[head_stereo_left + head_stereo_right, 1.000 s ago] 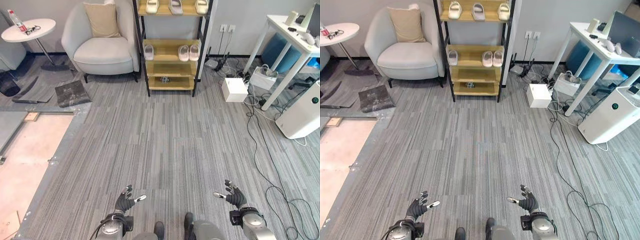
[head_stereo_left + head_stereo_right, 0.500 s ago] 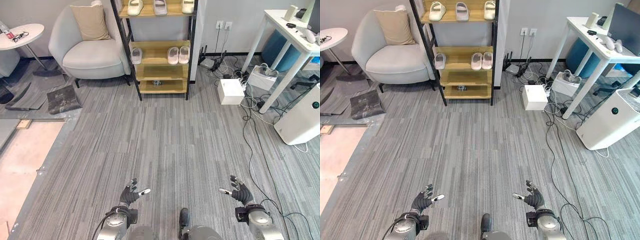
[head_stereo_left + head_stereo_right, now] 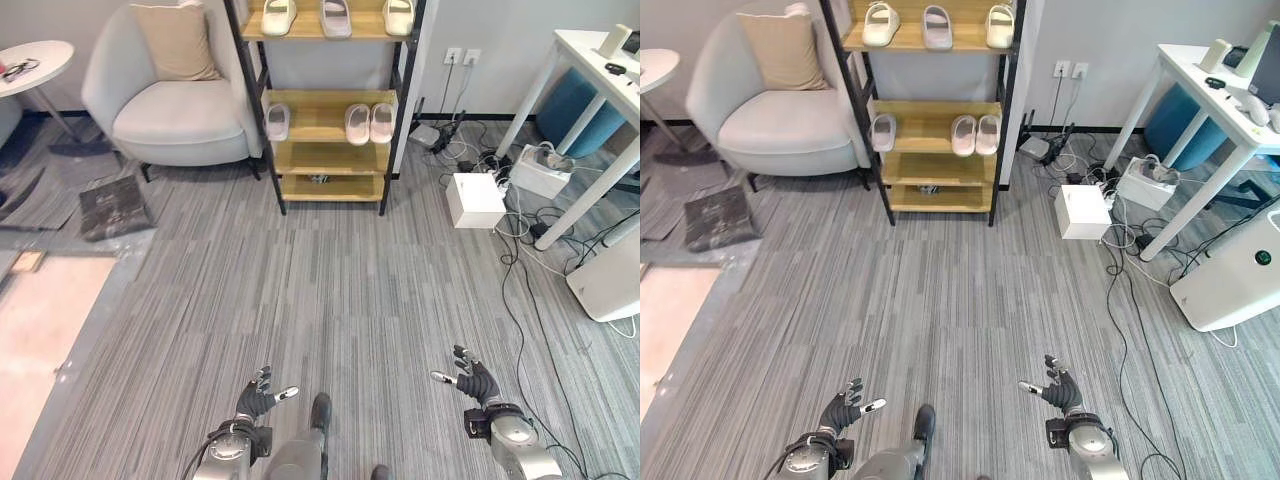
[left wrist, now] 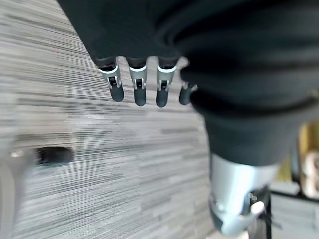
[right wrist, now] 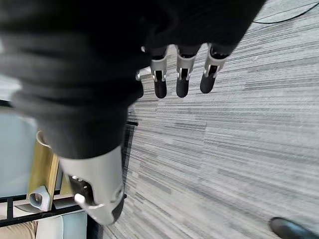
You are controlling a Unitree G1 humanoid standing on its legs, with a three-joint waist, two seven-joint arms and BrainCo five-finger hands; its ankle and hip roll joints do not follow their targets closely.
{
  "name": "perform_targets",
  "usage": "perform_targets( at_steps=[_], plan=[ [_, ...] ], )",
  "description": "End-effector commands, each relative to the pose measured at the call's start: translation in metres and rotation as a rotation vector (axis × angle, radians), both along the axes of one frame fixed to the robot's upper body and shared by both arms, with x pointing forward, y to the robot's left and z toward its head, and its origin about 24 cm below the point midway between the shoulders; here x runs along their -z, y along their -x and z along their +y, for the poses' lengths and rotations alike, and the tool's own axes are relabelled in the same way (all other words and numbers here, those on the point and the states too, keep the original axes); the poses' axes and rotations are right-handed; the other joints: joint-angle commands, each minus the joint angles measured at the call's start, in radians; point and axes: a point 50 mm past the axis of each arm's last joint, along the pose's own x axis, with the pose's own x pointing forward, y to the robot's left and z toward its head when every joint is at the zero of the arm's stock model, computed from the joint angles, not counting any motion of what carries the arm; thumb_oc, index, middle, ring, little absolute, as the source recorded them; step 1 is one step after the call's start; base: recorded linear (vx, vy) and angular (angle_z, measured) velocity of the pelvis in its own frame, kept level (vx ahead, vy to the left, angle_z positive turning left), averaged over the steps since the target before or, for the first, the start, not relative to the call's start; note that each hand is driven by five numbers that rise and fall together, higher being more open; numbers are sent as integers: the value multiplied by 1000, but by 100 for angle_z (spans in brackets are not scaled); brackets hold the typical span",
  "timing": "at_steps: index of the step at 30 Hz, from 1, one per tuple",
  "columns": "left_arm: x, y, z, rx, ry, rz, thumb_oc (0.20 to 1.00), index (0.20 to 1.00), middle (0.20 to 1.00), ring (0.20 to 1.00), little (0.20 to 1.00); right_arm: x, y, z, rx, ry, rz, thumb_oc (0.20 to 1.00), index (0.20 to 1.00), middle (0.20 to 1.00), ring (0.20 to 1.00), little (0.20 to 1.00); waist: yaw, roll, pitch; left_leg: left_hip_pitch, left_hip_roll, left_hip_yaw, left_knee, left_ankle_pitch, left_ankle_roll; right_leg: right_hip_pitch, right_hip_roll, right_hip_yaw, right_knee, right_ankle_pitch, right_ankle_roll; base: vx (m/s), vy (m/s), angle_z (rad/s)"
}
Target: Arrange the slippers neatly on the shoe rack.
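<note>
Slippers [image 3: 368, 122] on shoe rack [image 3: 325, 140], far from both hands.

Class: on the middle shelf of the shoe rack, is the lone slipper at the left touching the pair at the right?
Apart. In the left eye view, the lone slipper sits at the left end of the shoe rack, with bare wooden shelf plainly between it and the pair.

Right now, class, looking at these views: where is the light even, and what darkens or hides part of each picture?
Left eye view: even light on the carpet and shoe rack, no glare on the slippers. Left wrist view: the left hand has a dark cover that hides much of the carpet. Right wrist view: the right hand does likewise with its cover.
</note>
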Motion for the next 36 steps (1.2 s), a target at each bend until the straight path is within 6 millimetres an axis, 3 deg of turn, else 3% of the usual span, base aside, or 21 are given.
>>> perform_targets(
  at_steps=[1, 3, 5, 6, 8, 11, 15, 17, 18, 19, 21, 23, 24, 25, 26, 29, 30, 31, 32, 34, 36],
  plan=[
    [-17, -14, 9, 42, -48, -104, 1000, 1000, 1000, 1000, 1000, -22, -24, 16, -60, -26, -138, 1000, 1000, 1000, 1000, 1000, 20, -51, -6, 5, -46, -18, 66, -97, 25, -41, -83, 15, 163, 324, 70, 231, 230, 1],
    [-18, -14, 8, 51, -44, -106, 1000, 1000, 1000, 1000, 1000, -21, -22, 16, -53, -24, -130, 1000, 1000, 1000, 1000, 1000, 4, -32, 11, 58, -45, -27, 53, -116, 42, -92, -96, -4, 267, 356, 67, 266, 201, 7],
    [-19, -15, 8, 47, -38, -109, 1000, 1000, 1000, 1000, 1000, -18, -19, 16, -33, -50, -121, 1000, 1000, 1000, 1000, 1000, -18, -15, 20, 110, -36, -51, 29, -132, 47, -166, -74, -18, 301, 315, 55, 367, 118, 6],
    [-19, -17, 7, 40, -24, -115, 1000, 1000, 1000, 1000, 1000, -17, -17, 14, -9, -87, -116, 1000, 1000, 1000, 1000, 1000, -40, -12, 28, 154, -36, -76, 7, -144, 41, -235, -33, -33, 214, 275, 46, 445, 29, -4],
    [-20, -19, 6, 41, -20, -117, 1000, 1000, 1000, 1000, 1000, -17, -15, 12, 10, -100, -122, 1000, 1000, 1000, 1000, 1000, -55, -23, 40, 195, -42, -93, -5, -163, 32, -257, -27, -60, 76, 268, 46, 421, -47, 19],
    [-21, -24, 7, 11, -3, -127, 1000, 1000, 1000, 1000, 1000, -16, -11, 9, 35, -97, -113, 1000, 1000, 1000, 1000, 1000, -89, -37, 46, 278, -36, -126, -17, -225, 3, -280, -19, -108, -219, 328, 72, 477, -101, 36],
    [-18, -26, 8, 0, -4, -110, 1000, 1000, 1000, 1000, 1000, -14, -7, 6, 40, -92, -103, 1000, 1000, 1000, 1000, 1000, -107, -38, 32, 336, -16, -149, -7, -248, -19, -260, -8, -108, -257, 332, 64, 420, -91, 30],
    [-13, -21, 3, -10, 13, -89, 1000, 1000, 1000, 1000, 1000, -12, -4, 4, 39, -95, -94, 1000, 1000, 1000, 1000, 1000, -108, -31, 2, 340, 10, -138, 88, -231, -48, -213, 19, -112, -240, 308, 26, 646, -166, 49],
    [-13, -21, 2, -22, 31, -90, 1000, 1000, 1000, 1000, 1000, -14, -6, 3, 42, -100, -106, 1000, 1000, 1000, 1000, 1000, -102, -26, 1, 308, 14, -135, 207, -172, -81, -175, 32, -115, -238, 283, 6, 510, -139, 30],
    [-13, -21, 2, -22, 31, -91, 1000, 1000, 1000, 1000, 1000, -14, -6, 3, 42, -100, -106, 1000, 1000, 1000, 1000, 1000, -102, -25, 1, 307, 14, -135, 210, -173, -81, -175, 32, -116, -238, 283, 6, 347, -113, 26],
    [-14, -22, 0, -26, 40, -100, 1000, 1000, 1000, 1000, 1000, -19, -9, 3, 33, -107, -127, 1000, 1000, 1000, 1000, 1000, -90, -31, 16, 250, -7, -136, 364, -98, -120, -131, 34, -106, -240, 262, -12, 264, -92, 13],
    [-15, -23, 1, -31, 44, -104, 1000, 1000, 1000, 1000, 1000, -21, -10, 1, 35, -107, -137, 1000, 1000, 1000, 1000, 1000, -74, -46, 29, 188, -12, -110, 458, -69, -128, -96, 30, -99, -245, 243, -26, 327, -121, -24],
    [-17, -26, -1, -20, 44, -111, 1000, 1000, 1000, 1000, 1000, -22, -12, 0, 41, -103, -138, 1000, 1000, 1000, 1000, 1000, -48, -68, 45, 98, -11, -63, 495, -99, -105, -51, 17, -83, -258, 224, -32, 401, -127, -24],
    [-18, -27, -2, -13, 43, -114, 1000, 1000, 1000, 1000, 1000, -22, -13, -1, 45, -104, -141, 1000, 1000, 1000, 1000, 1000, -37, -77, 52, 50, -13, -43, 492, -124, -90, -33, 9, -78, -267, 216, -32, 519, -93, -23],
    [-18, -27, -1, -7, 29, -113, 1000, 1000, 1000, 1000, 1000, -25, -15, -1, 44, -102, -156, 1000, 1000, 1000, 1000, 1000, -22, -92, 53, -34, -19, -18, 397, -173, -62, -5, 3, -71, -284, 200, -26, 321, -15, -5],
    [-18, -28, -1, -1, 23, -115, 1000, 1000, 1000, 1000, 1000, -25, -16, 0, 39, -99, -158, 1000, 1000, 1000, 1000, 1000, -8, -91, 55, -41, -23, -15, 309, -181, -55, 21, 6, -62, -297, 188, -19, 284, 42, -23],
    [-17, -25, 0, 1, 18, -104, 1000, 1000, 1000, 1000, 1000, -25, -15, 1, 32, -87, -155, 1000, 1000, 1000, 1000, 1000, -4, -75, 41, -64, -1, -27, 153, -99, -62, 48, 23, -57, -313, 163, -18, 364, 103, -28],
    [-16, -24, 0, 4, 12, -100, 1000, 1000, 1000, 1000, 1000, -24, -14, 1, 30, -86, -153, 1000, 1000, 1000, 1000, 1000, -1, -66, 35, -83, 12, -22, 74, -50, -69, 65, 31, -53, -318, 152, -17, 356, 103, -16],
    [-16, -24, 0, 4, 12, -100, 1000, 1000, 1000, 1000, 1000, -24, -14, 1, 30, -86, -153, 1000, 1000, 1000, 1000, 1000, -1, -66, 36, -82, 12, -22, 72, -50, -69, 66, 31, -53, -318, 152, -17, 236, 72, 5],
    [-15, -22, 2, 3, 1, -87, 1000, 1000, 1000, 1000, 1000, -24, -14, 2, 33, -91, -149, 1000, 1000, 1000, 1000, 1000, 11, -53, 25, -109, 13, -10, -5, 6, -86, 111, 41, -31, -322, 130, -13, 376, 162, -2],
    [-11, -16, 3, -15, 16, -74, 1000, 1000, 1000, 1000, 1000, -24, -16, 11, -1, -106, -152, 1000, 1000, 1000, 1000, 1000, 14, -52, -8, -70, 2, -19, -4, 6, -67, 125, 26, -24, -291, 108, 3, 424, 252, -19]
  ],
)
